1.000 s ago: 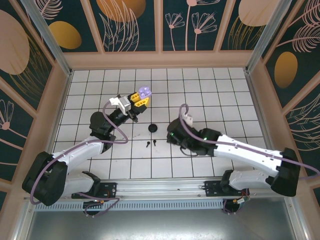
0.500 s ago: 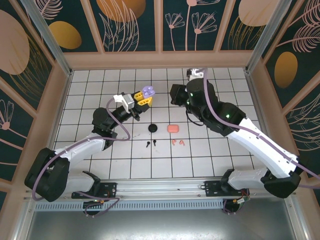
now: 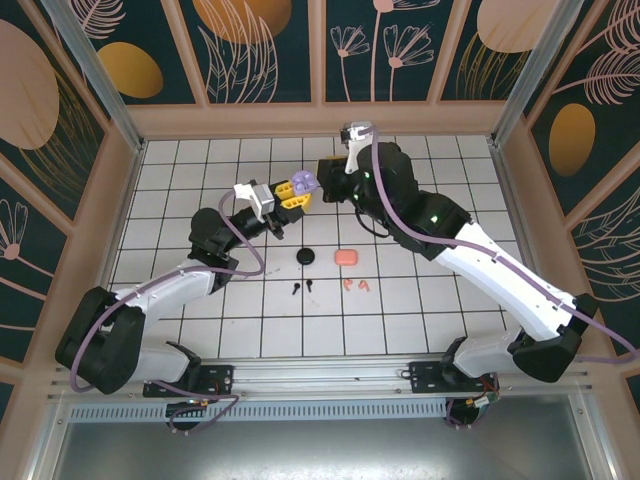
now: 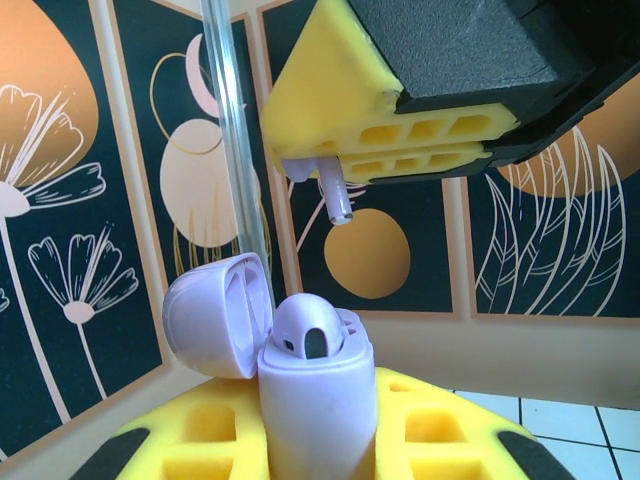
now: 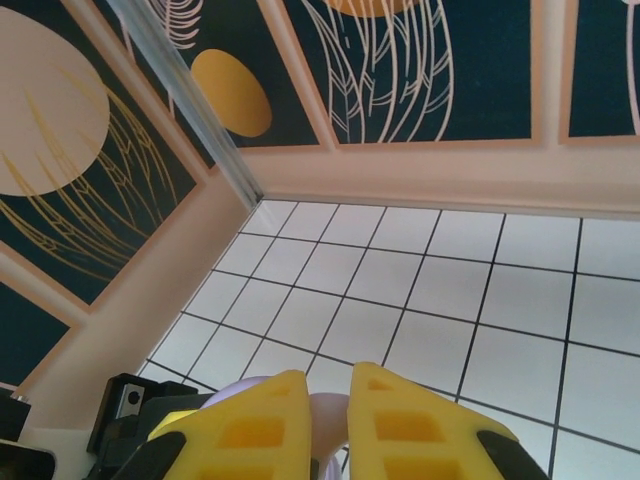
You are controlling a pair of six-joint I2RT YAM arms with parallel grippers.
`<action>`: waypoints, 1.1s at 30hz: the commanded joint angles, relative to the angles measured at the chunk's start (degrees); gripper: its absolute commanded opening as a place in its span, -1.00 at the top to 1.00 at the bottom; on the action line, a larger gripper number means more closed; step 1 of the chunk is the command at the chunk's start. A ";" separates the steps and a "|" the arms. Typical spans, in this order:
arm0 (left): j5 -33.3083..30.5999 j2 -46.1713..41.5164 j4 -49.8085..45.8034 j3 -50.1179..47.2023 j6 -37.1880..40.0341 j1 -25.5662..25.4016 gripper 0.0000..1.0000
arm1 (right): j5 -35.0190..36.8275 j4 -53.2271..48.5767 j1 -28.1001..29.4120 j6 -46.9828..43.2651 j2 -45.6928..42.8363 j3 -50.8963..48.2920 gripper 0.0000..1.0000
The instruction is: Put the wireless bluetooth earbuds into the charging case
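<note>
Left claw (image 4: 316, 445) grips the open lilac charging case (image 4: 315, 400), a lilac earbud (image 4: 308, 332) seated inside. Its wrist view shows the right claw (image 5: 329, 395) pinching a second lilac earbud (image 4: 335, 198) just above. Overhead, black earbuds (image 3: 302, 288) and pink earbuds (image 3: 355, 286) lie on the counter (image 3: 180, 170).

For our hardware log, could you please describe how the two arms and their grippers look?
The left arm and right arm have white links, black joints and looping purple cables. The left gripper and right gripper have yellow fingers with pocketed sides.
</note>
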 commanded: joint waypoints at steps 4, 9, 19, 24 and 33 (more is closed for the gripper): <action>1.53 0.70 1.33 2.07 -1.29 -0.41 1.00 | -2.33 3.21 0.46 -2.26 1.29 1.47 0.76; 1.69 0.70 1.43 2.18 -1.47 -0.41 1.00 | -2.91 3.64 0.46 -2.16 2.35 1.32 0.77; 1.48 0.26 1.42 1.99 -1.38 -0.41 1.00 | -4.11 4.22 0.64 -1.29 3.22 0.03 0.80; 1.30 0.19 1.42 2.08 -1.29 -0.40 1.00 | -3.68 4.30 1.05 -0.84 2.19 -1.60 0.80; 1.16 0.13 1.42 2.28 -1.51 -0.41 1.00 | -1.76 4.61 1.52 0.03 -0.26 -4.70 0.80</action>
